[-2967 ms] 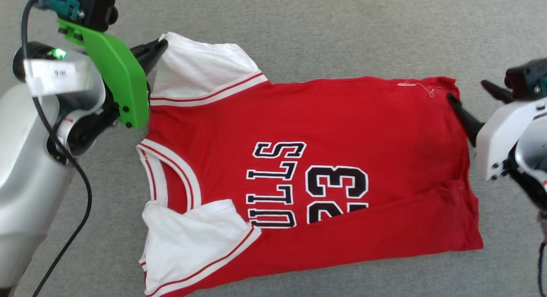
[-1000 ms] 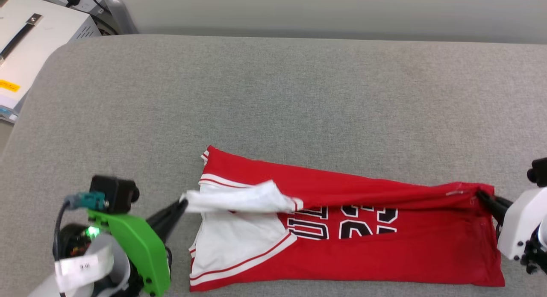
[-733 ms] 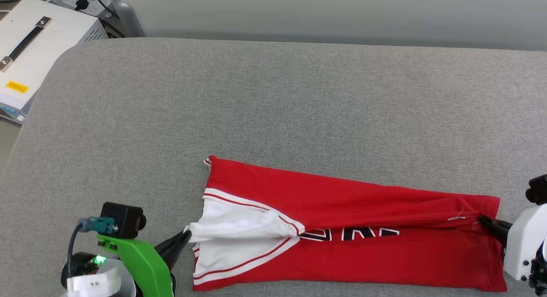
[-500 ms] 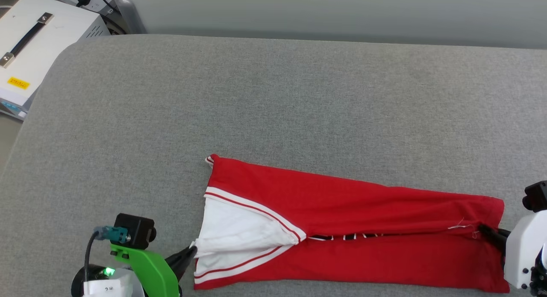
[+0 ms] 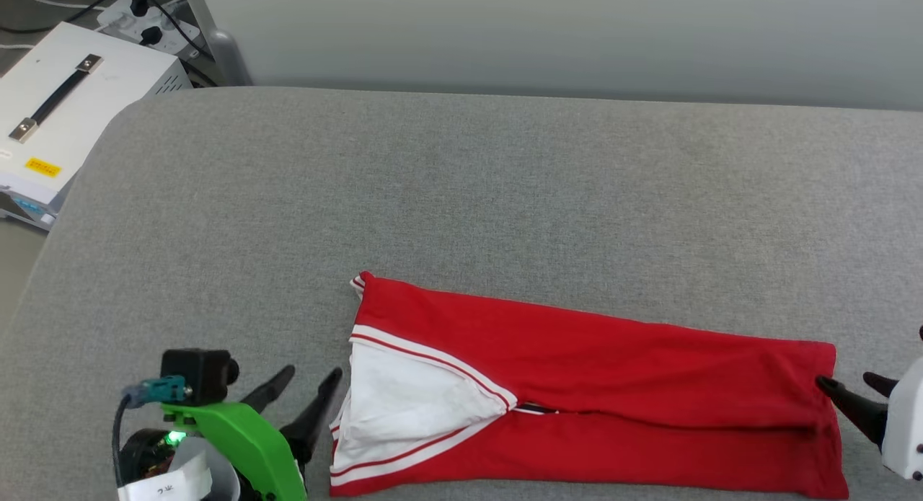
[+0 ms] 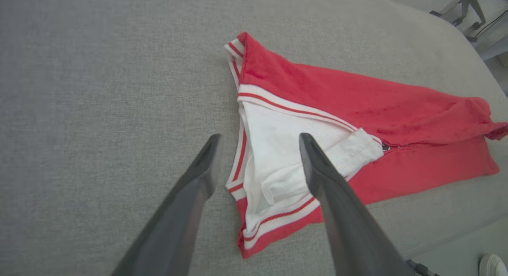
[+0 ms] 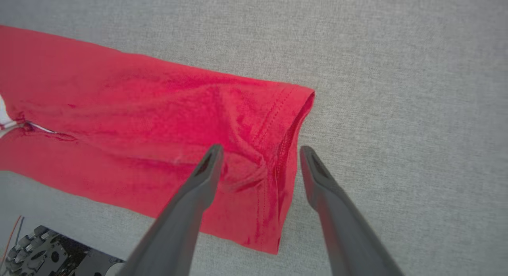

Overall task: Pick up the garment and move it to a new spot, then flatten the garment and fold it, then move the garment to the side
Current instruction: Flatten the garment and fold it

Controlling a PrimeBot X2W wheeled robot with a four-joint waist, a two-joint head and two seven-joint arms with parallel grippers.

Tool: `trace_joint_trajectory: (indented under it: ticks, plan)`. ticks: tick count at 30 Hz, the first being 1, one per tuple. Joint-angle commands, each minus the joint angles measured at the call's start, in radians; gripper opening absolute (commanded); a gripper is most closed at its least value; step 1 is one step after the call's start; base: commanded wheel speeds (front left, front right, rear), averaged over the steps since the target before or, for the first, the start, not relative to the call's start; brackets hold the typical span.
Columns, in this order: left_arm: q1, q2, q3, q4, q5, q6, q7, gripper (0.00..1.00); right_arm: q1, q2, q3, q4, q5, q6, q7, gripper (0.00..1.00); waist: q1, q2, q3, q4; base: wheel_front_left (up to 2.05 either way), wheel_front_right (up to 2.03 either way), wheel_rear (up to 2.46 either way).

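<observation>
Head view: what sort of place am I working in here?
Probably a lab or test room, not a home: a big grey cloth-covered table, a white equipment case with a handle beside it, and a power strip on the floor by a bare wall.

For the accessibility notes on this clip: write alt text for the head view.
A red jersey with a white sleeve lies folded into a long strip on a grey padded surface. The left gripper and the right gripper stand open at its two ends, gripping nothing. A white box with a black handle sits at the upper left.
</observation>
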Motion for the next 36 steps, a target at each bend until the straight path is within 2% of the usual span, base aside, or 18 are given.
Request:
trace_joint_trajectory:
  ticks: [1, 6, 11, 15, 17, 21, 25, 29, 36]
  plan:
    - [0.01, -0.013, 0.024, -0.003, 0.016, 0.014, -0.039, 1.0, 0.014, 0.02, -0.029, -0.03, 0.006, 0.0, 0.024, 1.0, 0.0001, 0.012, -0.014, -0.002, 0.0, 0.0, 0.0]
    - [0.003, -0.033, 0.077, 0.007, 0.067, 0.044, -0.168, 1.0, 0.016, 0.085, -0.112, -0.142, -0.016, 0.0, 0.121, 1.0, 0.0001, 0.012, -0.017, -0.005, 0.0, 0.0, 0.0]
    - [-0.019, -0.054, 0.115, 0.039, 0.189, 0.086, -0.352, 1.0, 0.008, 0.195, -0.188, -0.2, -0.105, 0.0, 0.206, 1.0, 0.0001, 0.012, -0.003, -0.002, 0.0, 0.0, 0.0]
    - [-0.039, -0.088, 0.167, 0.058, 0.304, 0.101, -0.416, 1.0, 0.01, 0.261, -0.235, -0.197, -0.221, 0.0, 0.235, 1.0, 0.0001, 0.012, 0.019, 0.008, 0.0, 0.0, 0.0]
    - [-0.048, -0.127, 0.225, 0.035, 0.382, 0.1, -0.419, 1.0, 0.01, 0.292, -0.257, -0.178, -0.265, 0.0, 0.228, 1.0, 0.0001, 0.012, 0.031, 0.014, 0.0, 0.0, 0.0]
    - [-0.025, -0.208, 0.333, -0.009, 0.527, 0.062, -0.42, 1.0, -0.001, 0.338, -0.294, -0.127, -0.313, 0.0, 0.21, 1.0, 0.0001, 0.012, 0.056, 0.021, 0.0, 0.0, 0.0]
    - [0.001, -0.275, 0.394, -0.01, 0.61, -0.001, -0.42, 1.0, -0.002, 0.334, -0.312, -0.059, -0.357, 0.0, 0.177, 1.0, 0.0001, 0.012, 0.077, 0.028, 0.0, 0.0, 0.0]
    - [0.013, -0.334, 0.447, -0.004, 0.656, -0.062, -0.42, 1.0, -0.008, 0.339, -0.314, 0.017, -0.346, 0.0, 0.154, 1.0, 0.0001, 0.012, 0.09, 0.031, 0.0, 0.0, 0.0]
    - [0.009, -0.402, 0.516, 0.018, 0.709, -0.154, -0.42, 1.0, -0.02, 0.323, -0.271, 0.133, -0.283, 0.0, 0.129, 1.0, 0.0001, 0.012, 0.103, 0.039, 0.0, 0.0, 0.0]
